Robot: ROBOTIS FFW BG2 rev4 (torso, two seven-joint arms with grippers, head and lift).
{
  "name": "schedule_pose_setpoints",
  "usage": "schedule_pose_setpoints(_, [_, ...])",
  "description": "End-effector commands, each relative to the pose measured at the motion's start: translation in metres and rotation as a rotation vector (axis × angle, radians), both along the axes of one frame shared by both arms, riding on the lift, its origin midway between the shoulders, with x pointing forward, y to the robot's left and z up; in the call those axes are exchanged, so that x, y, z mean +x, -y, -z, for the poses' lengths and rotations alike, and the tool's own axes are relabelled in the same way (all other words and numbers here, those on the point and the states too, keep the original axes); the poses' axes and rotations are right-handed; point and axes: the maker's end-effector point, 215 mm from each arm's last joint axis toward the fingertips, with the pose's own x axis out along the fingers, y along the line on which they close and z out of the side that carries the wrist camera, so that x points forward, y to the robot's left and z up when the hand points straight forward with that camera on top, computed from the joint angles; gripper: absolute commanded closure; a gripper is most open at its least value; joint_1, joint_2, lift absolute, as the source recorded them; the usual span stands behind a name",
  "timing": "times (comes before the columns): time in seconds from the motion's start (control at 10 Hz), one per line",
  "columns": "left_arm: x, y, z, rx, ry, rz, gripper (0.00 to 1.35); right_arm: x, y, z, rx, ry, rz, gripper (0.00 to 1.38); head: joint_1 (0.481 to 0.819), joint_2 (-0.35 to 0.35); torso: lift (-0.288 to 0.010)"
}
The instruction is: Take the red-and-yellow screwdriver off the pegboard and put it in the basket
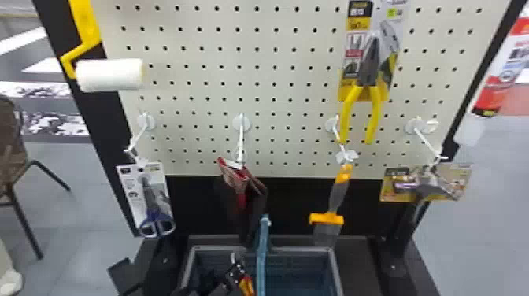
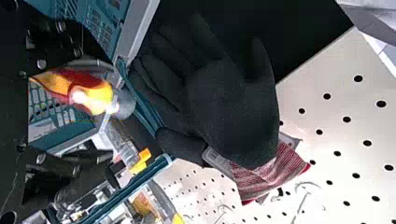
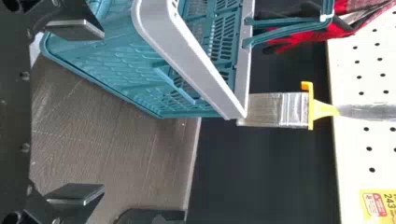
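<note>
My left gripper (image 1: 235,271) is low over the left part of the basket (image 1: 336,271), beside its raised blue handle. The red-and-yellow screwdriver (image 1: 247,285) is right at it. In the left wrist view, the fingers of the left gripper (image 2: 111,110) stand apart. The screwdriver's handle (image 2: 93,91) lies between them, close against one finger and with a gap to the other; the basket wall (image 2: 79,130) shows behind. My right gripper (image 3: 102,111) stands open and holds nothing, outside the basket (image 3: 196,60) in the right wrist view.
Dark gloves (image 1: 252,189) hang behind the basket handle (image 1: 263,252). Scissors (image 1: 151,204) hang to the left; a brush-like tool (image 1: 334,204) and packaged pliers (image 1: 366,78) to the right. The pegboard (image 1: 275,78) rises behind.
</note>
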Motion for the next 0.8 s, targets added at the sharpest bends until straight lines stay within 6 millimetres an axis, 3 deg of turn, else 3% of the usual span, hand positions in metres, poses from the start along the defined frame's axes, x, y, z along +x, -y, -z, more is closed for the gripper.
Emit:
schedule_pose_setpoints(0.0, [-0.0003,-0.0012,0.0014,0.001,-0.003,-0.004,0.12,0.0000,0.0000,-0.0002,0.002,0.000,0.001,0.14,0.549,0.000,-0.100])
schedule_pose_setpoints(0.7, [-0.0011,-0.0030,0.0019,0.001,-0.009,-0.008,0.17,0.0001,0.0009,-0.0001,0.000,0.000,0.001,0.14,0.549,0.000,-0.100])
